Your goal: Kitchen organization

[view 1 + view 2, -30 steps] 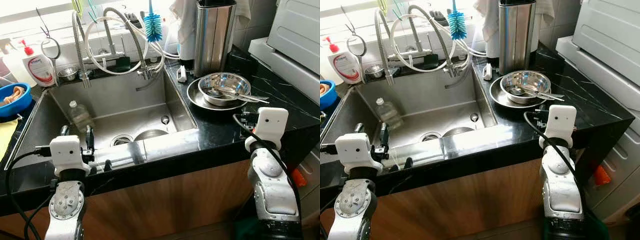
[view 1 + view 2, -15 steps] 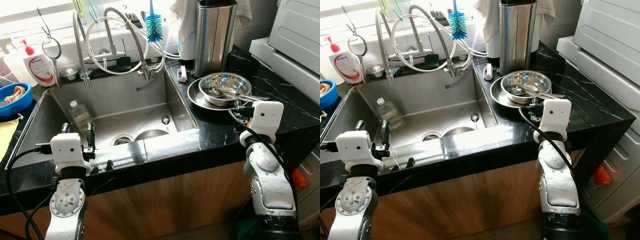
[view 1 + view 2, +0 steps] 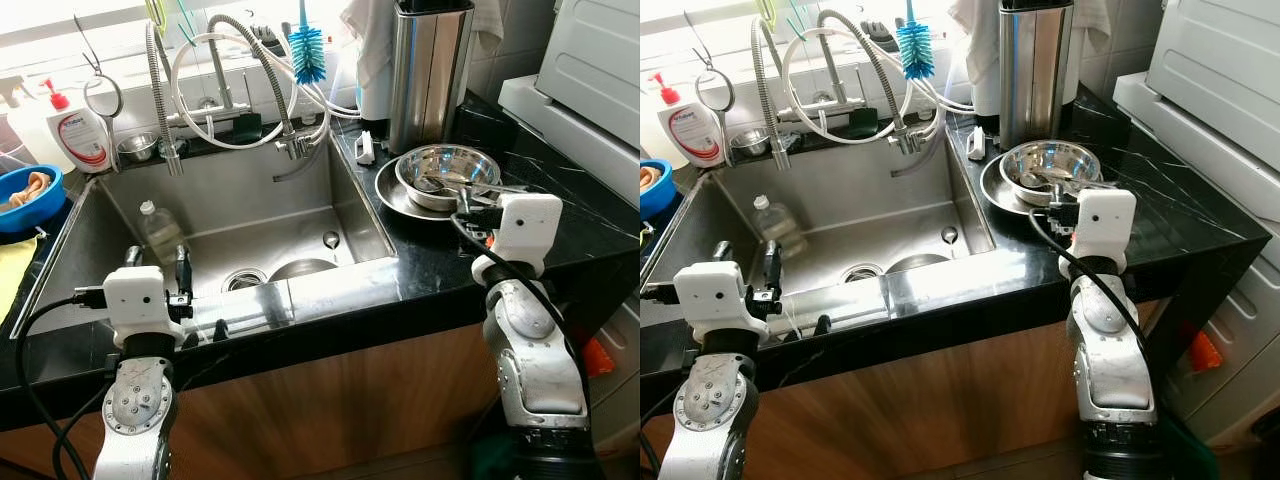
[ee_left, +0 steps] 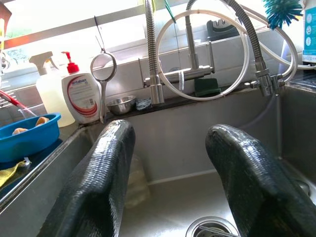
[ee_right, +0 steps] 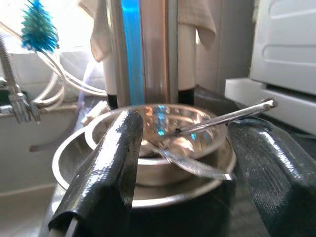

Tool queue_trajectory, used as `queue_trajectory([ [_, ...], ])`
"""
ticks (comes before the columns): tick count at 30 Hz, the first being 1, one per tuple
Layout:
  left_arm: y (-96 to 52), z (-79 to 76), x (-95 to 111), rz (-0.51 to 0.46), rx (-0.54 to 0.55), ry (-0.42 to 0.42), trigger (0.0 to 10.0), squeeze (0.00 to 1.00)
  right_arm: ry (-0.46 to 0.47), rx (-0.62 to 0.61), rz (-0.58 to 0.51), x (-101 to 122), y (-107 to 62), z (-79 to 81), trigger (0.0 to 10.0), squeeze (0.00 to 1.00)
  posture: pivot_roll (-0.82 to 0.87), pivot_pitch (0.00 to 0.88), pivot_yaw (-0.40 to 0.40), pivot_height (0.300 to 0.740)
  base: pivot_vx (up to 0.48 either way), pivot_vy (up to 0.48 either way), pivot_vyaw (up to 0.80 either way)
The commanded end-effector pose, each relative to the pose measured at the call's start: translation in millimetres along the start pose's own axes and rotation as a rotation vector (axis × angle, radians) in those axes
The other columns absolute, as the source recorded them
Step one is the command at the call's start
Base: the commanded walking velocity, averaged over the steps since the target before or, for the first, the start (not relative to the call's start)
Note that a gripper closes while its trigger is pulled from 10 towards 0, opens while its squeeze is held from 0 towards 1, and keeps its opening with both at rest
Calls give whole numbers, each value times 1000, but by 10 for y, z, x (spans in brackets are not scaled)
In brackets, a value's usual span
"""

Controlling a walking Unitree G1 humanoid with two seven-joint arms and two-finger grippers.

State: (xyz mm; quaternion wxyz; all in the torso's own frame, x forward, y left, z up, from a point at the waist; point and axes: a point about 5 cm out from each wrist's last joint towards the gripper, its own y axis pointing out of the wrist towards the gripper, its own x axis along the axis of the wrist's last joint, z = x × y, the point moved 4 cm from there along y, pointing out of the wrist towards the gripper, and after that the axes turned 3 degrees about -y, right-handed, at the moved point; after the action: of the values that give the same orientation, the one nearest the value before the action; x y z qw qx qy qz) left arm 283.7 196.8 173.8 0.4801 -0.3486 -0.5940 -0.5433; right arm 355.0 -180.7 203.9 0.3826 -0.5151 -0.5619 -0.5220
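right gripper (image 5: 182, 182), fingers spread and empty, faces the bowl (image 3: 447, 173) just ahead on the counter (image 3: 560, 210), right of the sink (image 3: 230, 215); utensil handles (image 5: 224, 117) lie crosswise toward the right. left gripper (image 4: 170, 182), also spread and empty, hangs over the sink's near edge, farther off. count: one bowl on one plate (image 3: 392, 196), one bottle (image 3: 158, 232) in the sink.

My left gripper (image 4: 170, 182) is raised forward, fingers (image 4: 101, 187) spread wide. My right gripper (image 5: 197, 173) reaches ahead at similar height, fingers (image 5: 106, 173) parted too, though its wrist view looks slightly blurred.
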Motion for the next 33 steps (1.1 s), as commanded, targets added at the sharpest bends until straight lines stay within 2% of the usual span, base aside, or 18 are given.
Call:
queue_trajectory([
  [1, 10, 19, -44, 20, 12, 22, 10000, 0, 9, 42, -40, 105, 15, 92, 10000, 0, -238, 0, 127, 740, 0, 0, 0],
  [8, 20, 0, -59, 23, 3, 16, 10000, 0, -5, 46, -43, 100, 27, 92, 10000, 0, -238, 0, 130, 740, 0, 0, 0],
  [10, 22, -6, -59, 24, 0, 16, 10000, 0, -15, 1, -45, 108, 36, 18, 10000, 0, -237, 0, 130, 740, 0, 0, 0],
  [12, 24, -7, -58, 25, -2, 15, 10000, 0, -13, -84, -39, 101, 41, -137, 10000, 0, -239, 0, 132, 740, 0, 0, 0],
  [19, 15, -29, -73, 33, -12, 14, 10000, 0, -14, -169, -57, 127, 10, -312, 10000, 0, -242, 0, 137, 740, 0, 0, 0],
  [33, 22, -28, -75, 34, -13, 19, 10000, 0, -15, -212, -46, 89, -3, -364, 10000, 0, -240, 0, 135, 740, 0, 0, 0],
])
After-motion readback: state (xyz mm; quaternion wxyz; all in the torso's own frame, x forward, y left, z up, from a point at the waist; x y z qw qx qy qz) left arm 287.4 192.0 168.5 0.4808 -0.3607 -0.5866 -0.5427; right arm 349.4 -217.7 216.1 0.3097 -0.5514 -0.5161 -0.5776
